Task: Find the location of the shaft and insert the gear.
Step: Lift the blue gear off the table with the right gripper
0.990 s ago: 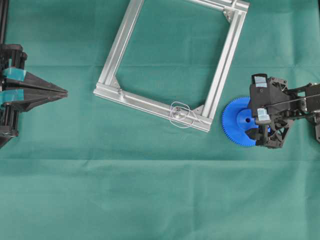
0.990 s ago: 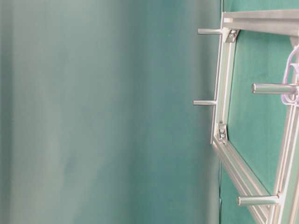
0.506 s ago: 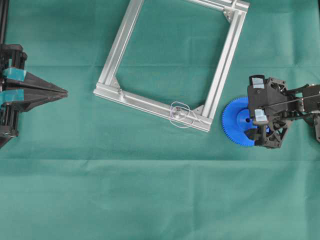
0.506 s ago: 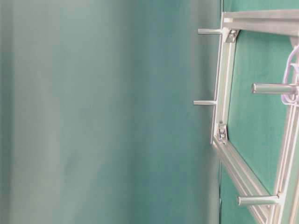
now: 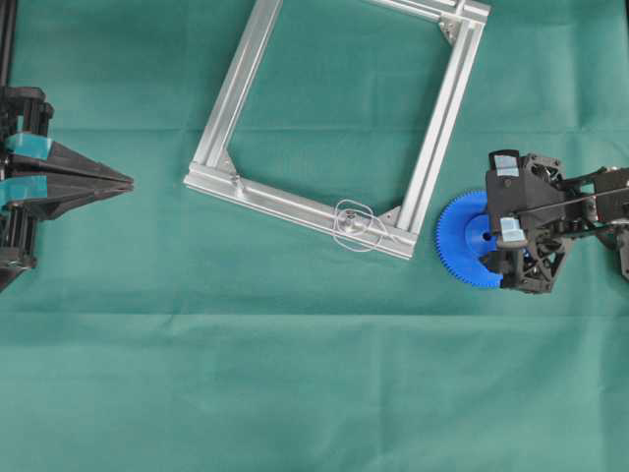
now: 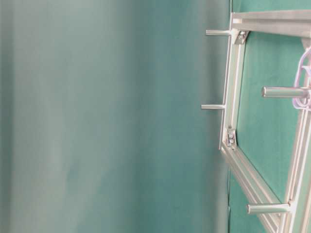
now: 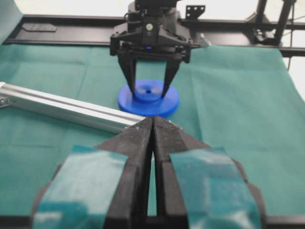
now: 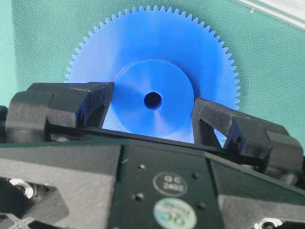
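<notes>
Where green cloth spreads, one gear, several shafts, two grippers.

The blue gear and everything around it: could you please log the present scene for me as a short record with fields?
gear: blue toothed gear flat on the green cloth, just right of the aluminium frame
right gripper: right gripper over the gear, fingers on either side of the raised hub; contact cannot be confirmed
left gripper: left gripper shut, empty, at the left edge, far from the gear
shaft: shaft upright on the frame's lower rail, ringed by a wire loop, bare
task: gear not yet on shaft
</notes>
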Action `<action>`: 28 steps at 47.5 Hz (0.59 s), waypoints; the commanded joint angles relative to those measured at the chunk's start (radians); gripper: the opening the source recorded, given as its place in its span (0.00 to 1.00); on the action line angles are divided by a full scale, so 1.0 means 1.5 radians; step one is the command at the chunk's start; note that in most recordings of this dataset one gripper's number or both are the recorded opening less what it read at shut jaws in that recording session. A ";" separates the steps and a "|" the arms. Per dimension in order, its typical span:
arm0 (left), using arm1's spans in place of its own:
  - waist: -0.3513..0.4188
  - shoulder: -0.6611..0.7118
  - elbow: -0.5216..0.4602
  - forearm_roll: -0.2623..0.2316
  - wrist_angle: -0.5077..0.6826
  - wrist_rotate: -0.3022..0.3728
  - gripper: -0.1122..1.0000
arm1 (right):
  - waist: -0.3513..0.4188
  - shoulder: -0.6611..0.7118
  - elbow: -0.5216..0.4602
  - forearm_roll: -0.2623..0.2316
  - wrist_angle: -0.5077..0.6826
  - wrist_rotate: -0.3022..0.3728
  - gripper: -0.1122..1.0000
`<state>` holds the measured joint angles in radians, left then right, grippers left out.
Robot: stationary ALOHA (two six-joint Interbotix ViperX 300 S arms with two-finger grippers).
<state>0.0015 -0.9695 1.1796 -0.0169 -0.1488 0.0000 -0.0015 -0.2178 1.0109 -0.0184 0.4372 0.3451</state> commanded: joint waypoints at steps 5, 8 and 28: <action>0.001 0.004 -0.018 -0.001 -0.003 0.000 0.11 | -0.002 0.001 -0.002 0.001 0.012 0.000 0.72; 0.001 0.004 -0.018 -0.001 -0.002 0.000 0.11 | -0.002 0.001 -0.003 0.001 0.012 0.001 0.72; 0.001 0.004 -0.019 -0.001 0.000 0.000 0.11 | -0.002 -0.012 -0.031 0.001 0.050 0.000 0.72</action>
<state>0.0031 -0.9695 1.1781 -0.0169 -0.1442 0.0000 -0.0031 -0.2178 0.9925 -0.0184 0.4863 0.3451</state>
